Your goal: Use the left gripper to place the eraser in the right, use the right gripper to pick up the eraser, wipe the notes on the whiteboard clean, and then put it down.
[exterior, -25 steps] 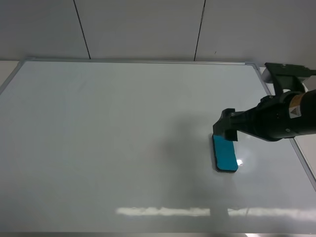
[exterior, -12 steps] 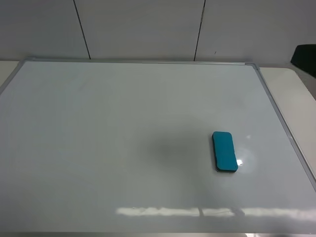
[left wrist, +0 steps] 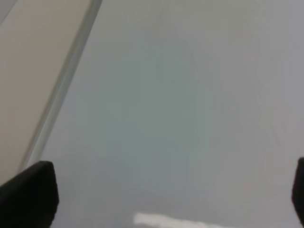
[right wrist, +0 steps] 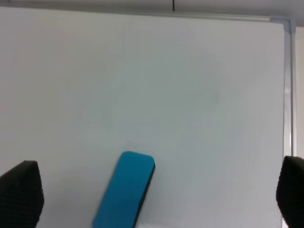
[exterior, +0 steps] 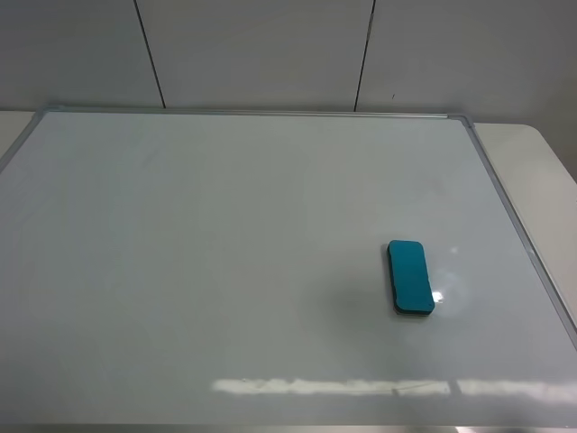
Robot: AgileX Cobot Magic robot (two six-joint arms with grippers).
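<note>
Looking first at the fingers, we see the right gripper (right wrist: 156, 199) spread wide and holding nothing, one black fingertip (right wrist: 21, 192) at each edge of its wrist view; the left gripper (left wrist: 166, 190) is likewise released and empty. A second ago the right arm hung over the eraser (exterior: 410, 276); now we find it gone from the high view. The eraser has stayed put, flat on the whiteboard (exterior: 225, 271), toward its right side. We see no notes on it.
</note>
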